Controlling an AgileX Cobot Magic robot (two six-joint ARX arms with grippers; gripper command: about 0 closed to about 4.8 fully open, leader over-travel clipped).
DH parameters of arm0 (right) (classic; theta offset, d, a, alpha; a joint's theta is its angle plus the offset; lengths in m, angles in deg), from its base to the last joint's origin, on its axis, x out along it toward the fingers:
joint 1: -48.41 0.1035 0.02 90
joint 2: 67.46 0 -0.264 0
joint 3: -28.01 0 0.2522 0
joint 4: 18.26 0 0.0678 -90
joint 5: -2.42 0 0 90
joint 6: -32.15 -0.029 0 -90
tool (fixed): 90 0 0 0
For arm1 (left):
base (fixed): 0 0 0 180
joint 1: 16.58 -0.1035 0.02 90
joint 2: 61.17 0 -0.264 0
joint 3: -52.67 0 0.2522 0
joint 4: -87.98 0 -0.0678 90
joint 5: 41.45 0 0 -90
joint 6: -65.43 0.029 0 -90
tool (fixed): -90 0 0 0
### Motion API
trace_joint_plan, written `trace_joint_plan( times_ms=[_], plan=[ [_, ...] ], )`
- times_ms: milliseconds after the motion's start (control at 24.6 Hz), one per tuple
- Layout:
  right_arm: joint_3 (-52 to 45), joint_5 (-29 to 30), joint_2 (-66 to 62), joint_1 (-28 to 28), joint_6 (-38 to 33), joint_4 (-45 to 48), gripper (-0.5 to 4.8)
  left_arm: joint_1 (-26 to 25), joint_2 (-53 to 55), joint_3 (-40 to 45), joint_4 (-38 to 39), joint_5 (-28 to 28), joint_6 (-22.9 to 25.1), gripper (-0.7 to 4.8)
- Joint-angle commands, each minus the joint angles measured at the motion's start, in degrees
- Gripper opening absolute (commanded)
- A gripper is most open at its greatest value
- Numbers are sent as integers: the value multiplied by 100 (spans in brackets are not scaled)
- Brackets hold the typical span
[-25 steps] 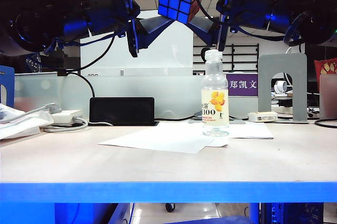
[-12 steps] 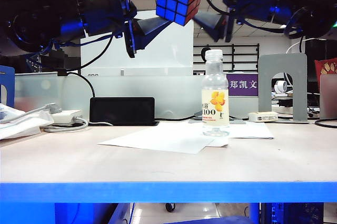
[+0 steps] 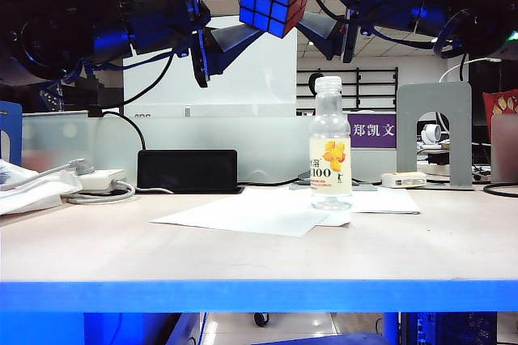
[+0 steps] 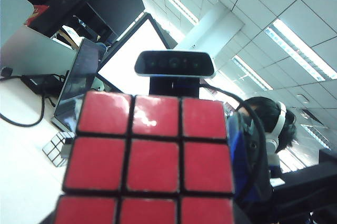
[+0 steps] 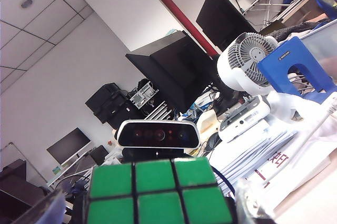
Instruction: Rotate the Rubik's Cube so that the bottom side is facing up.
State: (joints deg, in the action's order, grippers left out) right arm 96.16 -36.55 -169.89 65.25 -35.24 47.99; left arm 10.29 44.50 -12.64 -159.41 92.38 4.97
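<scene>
High above the table, the right gripper (image 3: 328, 37), a dark two-finger claw on the right arm, is open right at the small black-edged Rubik's Cube (image 3: 276, 1) with blue and reddish sticker faces and is closing on it. The cube, previously clamped between both grippers, now sits at about the same height and more tilted in the left gripper (image 3: 231, 5) alone.
</scene>
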Motion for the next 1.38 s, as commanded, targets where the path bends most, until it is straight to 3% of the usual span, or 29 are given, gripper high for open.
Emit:
trace_joint_plan(
  times_ms=[41,244,366,569,731,812,934,1218,1381],
  plan=[
    [13,140,24,37,-59,96,418,-4,-35,-107,-188,-299,33,268],
    [13,122,24,39,-57,96,417,-4,-35,-337,-188,-264,17,268],
    [13,118,24,39,-55,98,337,9,-35,-378,-186,-192,-83,268],
    [13,146,24,39,-55,98,331,13,-33,-374,-181,-11,-208,268],
    [13,166,26,39,-55,98,263,13,-33,-374,-131,144,-192,269],
    [13,168,26,39,-55,98,264,13,-33,-374,-7,144,-192,297],
    [13,184,26,39,-57,101,264,13,-33,-374,232,146,-170,453],
    [15,186,26,39,-55,101,263,13,-33,-374,348,201,-138,479],
    [15,210,26,35,-50,98,263,2,-33,-374,896,540,175,479]
  ],
)
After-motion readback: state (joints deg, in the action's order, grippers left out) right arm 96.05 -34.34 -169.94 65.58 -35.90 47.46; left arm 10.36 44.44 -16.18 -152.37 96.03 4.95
